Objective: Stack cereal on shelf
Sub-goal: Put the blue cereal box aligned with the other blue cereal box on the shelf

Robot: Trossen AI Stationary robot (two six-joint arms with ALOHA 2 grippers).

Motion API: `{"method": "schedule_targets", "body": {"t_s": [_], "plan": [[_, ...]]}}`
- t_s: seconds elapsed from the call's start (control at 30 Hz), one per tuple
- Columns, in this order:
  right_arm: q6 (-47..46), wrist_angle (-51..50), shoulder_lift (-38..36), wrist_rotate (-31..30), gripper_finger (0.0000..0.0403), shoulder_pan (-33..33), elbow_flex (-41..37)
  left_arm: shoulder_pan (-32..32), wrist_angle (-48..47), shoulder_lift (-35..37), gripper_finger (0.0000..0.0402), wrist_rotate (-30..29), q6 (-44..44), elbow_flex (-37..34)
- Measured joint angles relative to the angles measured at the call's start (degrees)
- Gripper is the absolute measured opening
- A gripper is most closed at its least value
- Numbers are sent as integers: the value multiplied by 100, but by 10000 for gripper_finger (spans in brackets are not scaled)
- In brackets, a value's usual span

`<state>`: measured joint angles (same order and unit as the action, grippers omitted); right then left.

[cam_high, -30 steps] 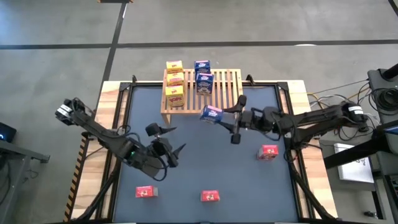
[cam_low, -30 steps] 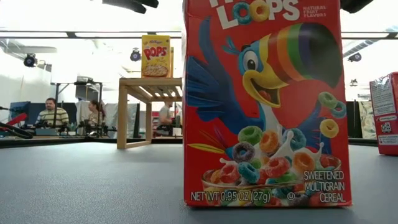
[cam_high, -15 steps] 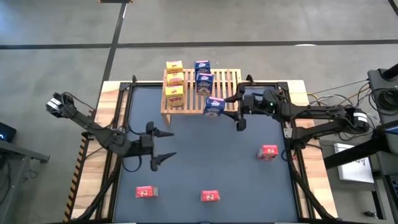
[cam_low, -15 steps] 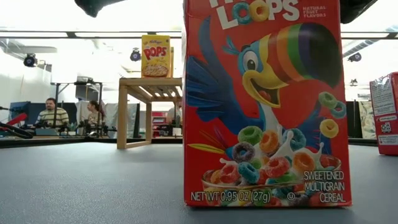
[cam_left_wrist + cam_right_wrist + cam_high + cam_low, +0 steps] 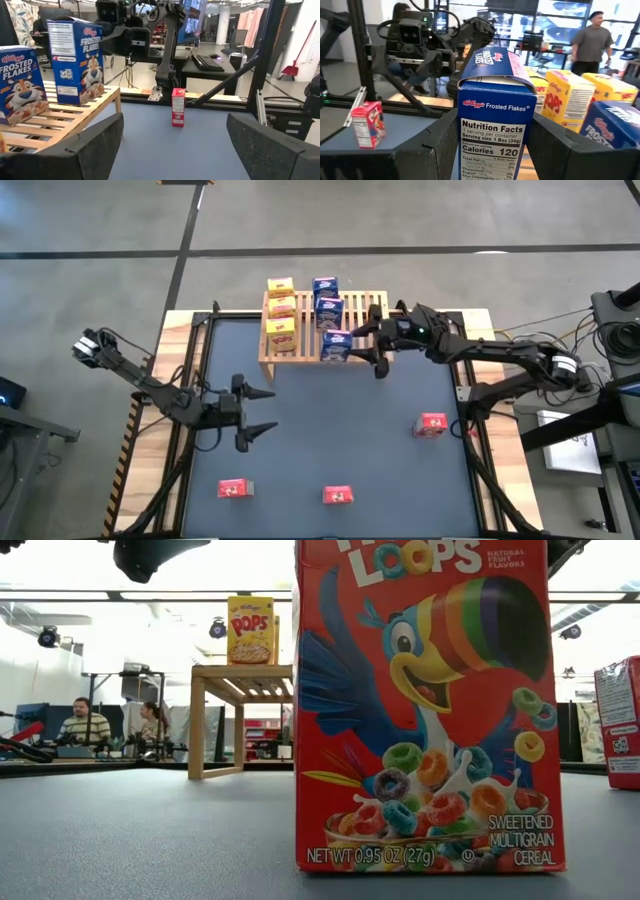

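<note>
The wooden shelf stands at the table's far side. On its slats stand three yellow boxes in a row and two blue boxes. My right gripper is shut on a third blue box at the shelf's near edge. Whether that box's base touches the slats I cannot tell. Three red boxes stand upright on the table. My left gripper hangs open over the table's left middle, touching nothing. My right gripper pinches the blue box between its two fingers, one on each broad face, with the nutrition panel toward the wrist camera. The fingers come level from the table's right. The box sits upright in the hold, over the shelf's near edge.
In the low view one red box fills the middle and hides much of the shelf. The shelf's right half shows bare slats. Dark tabletop lies open between the two arms. People sit and stand in the room beyond the table.
My right gripper has carried the blue box from above the table by the shelf's near edge toward the far side and slightly left, over the shelf's slats; the box, tilted before, now stands upright. My left gripper has drawn back a little toward the table's left and turned level.
</note>
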<state>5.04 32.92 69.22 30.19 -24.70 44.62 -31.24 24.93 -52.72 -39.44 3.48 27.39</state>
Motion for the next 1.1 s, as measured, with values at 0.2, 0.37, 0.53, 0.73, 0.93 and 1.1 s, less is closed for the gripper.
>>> {"method": "schedule_targets", "body": {"t_s": [0.2,0.37,0.53,0.73,0.93,1.1], "plan": [[217,-488,442,47,194,-89,403,0,-3,-113,338,3,3,74],[440,-759,687,47,194,-91,612,0,-28,-195,338,5,3,68],[571,-769,790,29,194,-102,730,0,-34,-270,338,5,46,68],[642,-856,699,26,194,-182,733,0,-35,-281,338,6,64,66],[704,-1014,786,-15,194,-213,720,0,-33,-281,338,4,66,66],[746,-1024,807,-18,194,-247,706,0,-33,-281,338,4,87,64]]}}
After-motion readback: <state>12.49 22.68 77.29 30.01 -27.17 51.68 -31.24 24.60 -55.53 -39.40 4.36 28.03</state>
